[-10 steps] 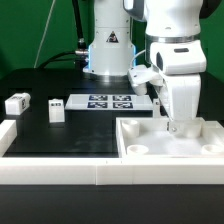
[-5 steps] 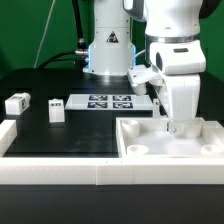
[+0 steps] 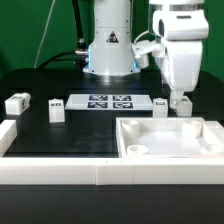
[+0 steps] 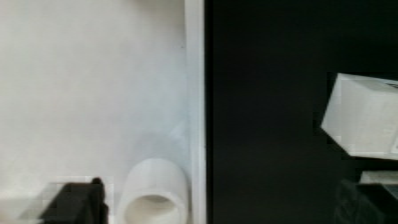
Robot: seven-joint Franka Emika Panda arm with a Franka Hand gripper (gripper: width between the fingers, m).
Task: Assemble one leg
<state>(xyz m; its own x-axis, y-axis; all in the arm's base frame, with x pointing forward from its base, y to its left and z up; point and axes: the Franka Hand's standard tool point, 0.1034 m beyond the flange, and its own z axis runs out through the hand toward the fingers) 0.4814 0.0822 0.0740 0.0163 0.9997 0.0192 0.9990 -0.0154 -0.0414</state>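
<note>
Four small white tagged legs lie on the black table: one (image 3: 17, 102) at the exterior view's far left, one (image 3: 56, 110) beside it, and two (image 3: 160, 104) at the marker board's right end. My gripper (image 3: 181, 101) hangs open and empty above the far right corner of the large white tray (image 3: 205, 130). In the wrist view the gripper (image 4: 222, 205) straddles the tray's rim (image 4: 192, 90), one dark finger (image 4: 71, 203) over the tray. A rounded white post (image 4: 157, 195) stands inside the tray between the fingers. A white leg (image 4: 365, 115) lies on the table beside it.
The marker board (image 3: 108, 101) lies flat in the middle of the table, in front of the robot base (image 3: 108, 50). A white wall (image 3: 60, 170) runs along the front edge, with a raised end (image 3: 8, 135) at the exterior view's left.
The gripper has risen almost straight up out of the tray, from low inside the tray's far right part to above its far corner. The legs have not moved.
</note>
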